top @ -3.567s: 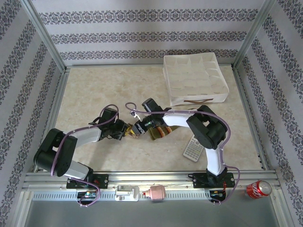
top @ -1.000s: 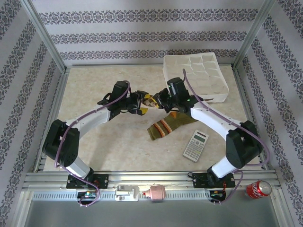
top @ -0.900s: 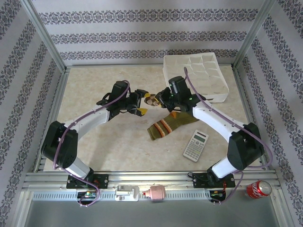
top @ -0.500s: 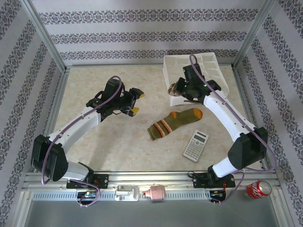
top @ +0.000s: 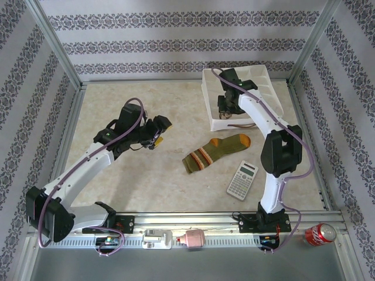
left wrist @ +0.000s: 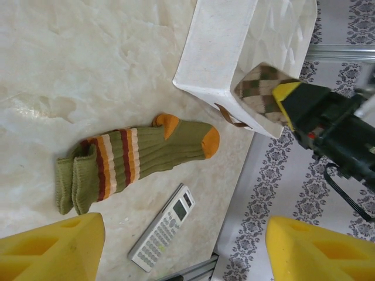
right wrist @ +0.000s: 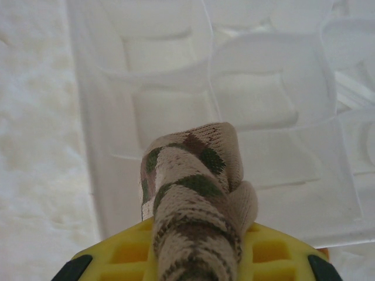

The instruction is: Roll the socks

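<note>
The olive green sock point(top: 214, 152) with orange toe, heel and stripes lies flat on the table; the left wrist view shows the same sock point(left wrist: 136, 160). The brown-and-tan argyle sock point(right wrist: 194, 188) is bunched into a roll and pinched between the yellow pads point(right wrist: 275, 252) of my right gripper point(right wrist: 196, 260). That gripper point(top: 225, 108) hangs over the front-left corner of the white divided organizer point(top: 258, 96), with the argyle sock point(left wrist: 259, 88) above a compartment. My left gripper point(top: 156, 134) is open and empty, left of the olive sock and above the table.
A calculator point(top: 242, 180) lies right of and nearer than the olive sock. A red soda can point(top: 319, 234) lies outside the frame at the front right. The organizer's compartments point(right wrist: 258, 99) look empty. Metal posts and patterned walls enclose the table.
My right gripper carried the argyle sock from the table's middle back and right, over the organizer. My left gripper opened and rose.
</note>
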`<state>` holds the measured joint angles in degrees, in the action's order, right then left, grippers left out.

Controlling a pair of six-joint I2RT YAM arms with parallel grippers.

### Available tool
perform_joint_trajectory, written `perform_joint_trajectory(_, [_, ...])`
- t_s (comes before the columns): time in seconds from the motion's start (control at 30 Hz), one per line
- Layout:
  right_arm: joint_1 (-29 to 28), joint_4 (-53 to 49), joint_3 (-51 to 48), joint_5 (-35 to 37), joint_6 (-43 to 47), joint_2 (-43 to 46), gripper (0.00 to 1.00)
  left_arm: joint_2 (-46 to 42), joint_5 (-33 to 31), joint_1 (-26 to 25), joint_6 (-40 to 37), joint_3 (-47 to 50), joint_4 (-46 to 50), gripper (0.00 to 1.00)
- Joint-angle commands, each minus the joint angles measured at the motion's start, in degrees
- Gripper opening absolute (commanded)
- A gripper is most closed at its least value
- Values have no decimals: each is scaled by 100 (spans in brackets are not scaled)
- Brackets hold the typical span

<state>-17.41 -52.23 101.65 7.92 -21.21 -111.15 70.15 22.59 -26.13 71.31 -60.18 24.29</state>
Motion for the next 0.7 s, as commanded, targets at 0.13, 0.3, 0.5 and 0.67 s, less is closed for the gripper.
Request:
perform_joint_trajectory(0.13, [-165,-580,371,223,196,-229,0,-186,-137,35,-134,317,211,71])
perform_joint_trajectory(0.3, [-199,-866,632,213,166,-415,0,-139,-141,37,-130,312,208,71])
perform_joint_trajectory(0.5, [-324,-1011,826,122,86,-597,0,-122,-149,38,-83,361,155,71])
perform_joint_trajectory(0.67, [-333,-1356,1056,225,-112,-1021,0,-124,-140,30,-42,411,115,70])
